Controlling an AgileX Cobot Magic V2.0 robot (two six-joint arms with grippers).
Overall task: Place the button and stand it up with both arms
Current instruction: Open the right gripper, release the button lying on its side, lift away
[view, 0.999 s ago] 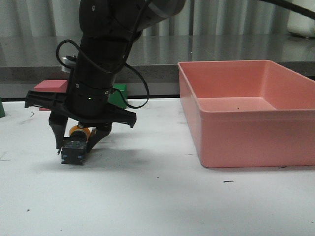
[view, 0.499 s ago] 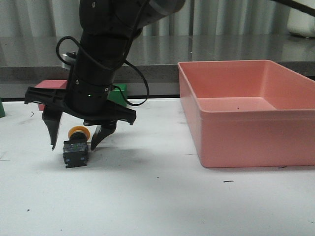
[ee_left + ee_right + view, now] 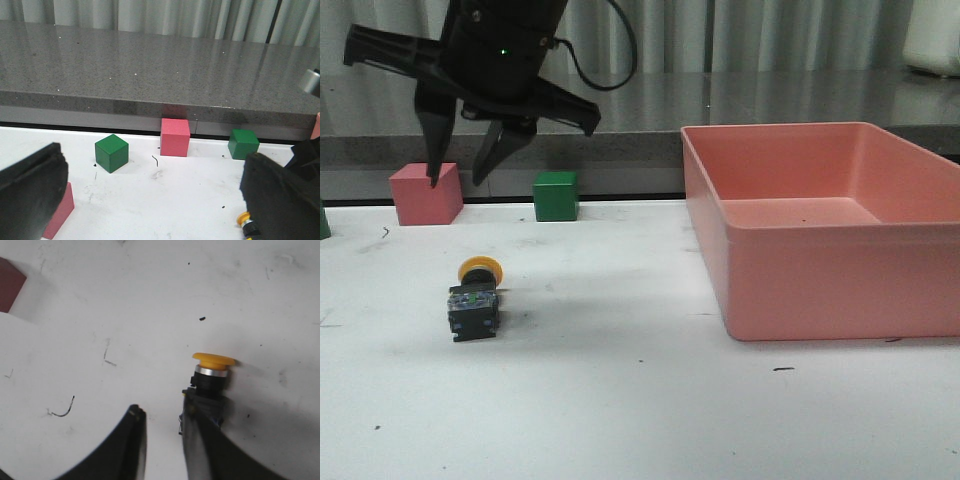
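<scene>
The button [image 3: 473, 300] lies on its side on the white table, yellow cap toward the back, bluish base toward the front. My right gripper [image 3: 457, 180] hangs open and empty well above it. In the right wrist view the button [image 3: 212, 377] lies beside one finger of the right gripper [image 3: 161, 407], far below and apart from it. My left gripper [image 3: 151, 165] is wide open and empty, high over the table. In that view the button [image 3: 246, 222] peeks out beside one finger. The left arm is out of the front view.
A pink cube [image 3: 425, 193] and a green cube [image 3: 556, 195] stand at the back of the table. A big pink bin [image 3: 820, 230] fills the right side. The left wrist view shows two green cubes [image 3: 111, 152] [image 3: 243, 144] and two pink cubes [image 3: 175, 137].
My right gripper opened, let go of the button and rose high above it. The button stayed lying on the table where it was.
</scene>
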